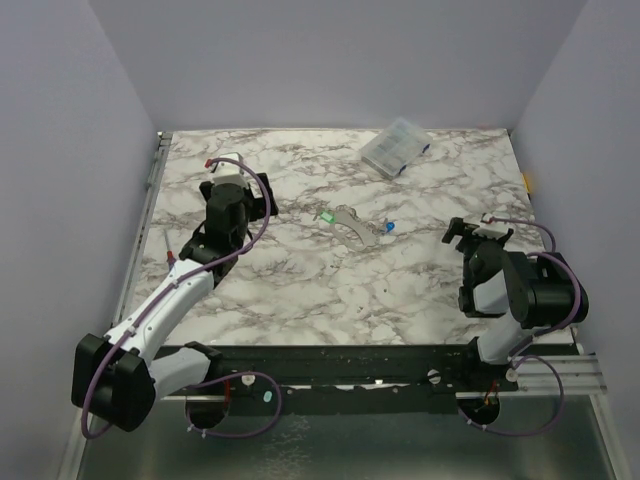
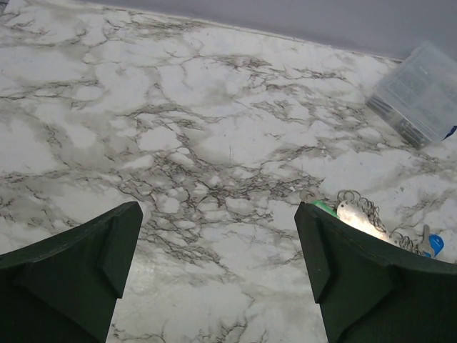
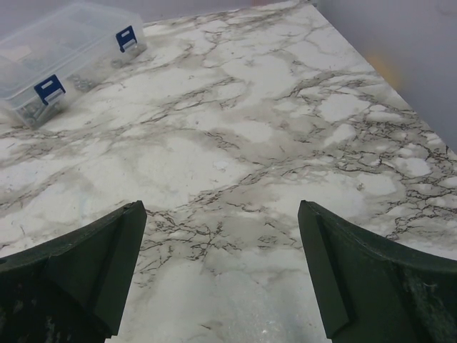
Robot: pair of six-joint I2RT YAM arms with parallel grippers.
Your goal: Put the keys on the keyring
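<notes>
Currently left hand (image 2: 218, 214) open wide, holding nothing, over marble desk (image 1: 300, 300); right hand (image 3: 221, 211) likewise, prob. readied for a grab. Keyring (image 1: 350, 222) lies flat mid-desk btwn the arms, green key (image 1: 326, 216) by its left-arm end, blue key (image 1: 387, 227) by the other. Left-wrist view: own finger (image 2: 371, 286) cuts off both keys; can't tell if already threaded.

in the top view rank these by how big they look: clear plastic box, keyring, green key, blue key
1. clear plastic box
2. keyring
3. green key and blue key: both tiny and much alike, so they are not ranked against each other.
</notes>
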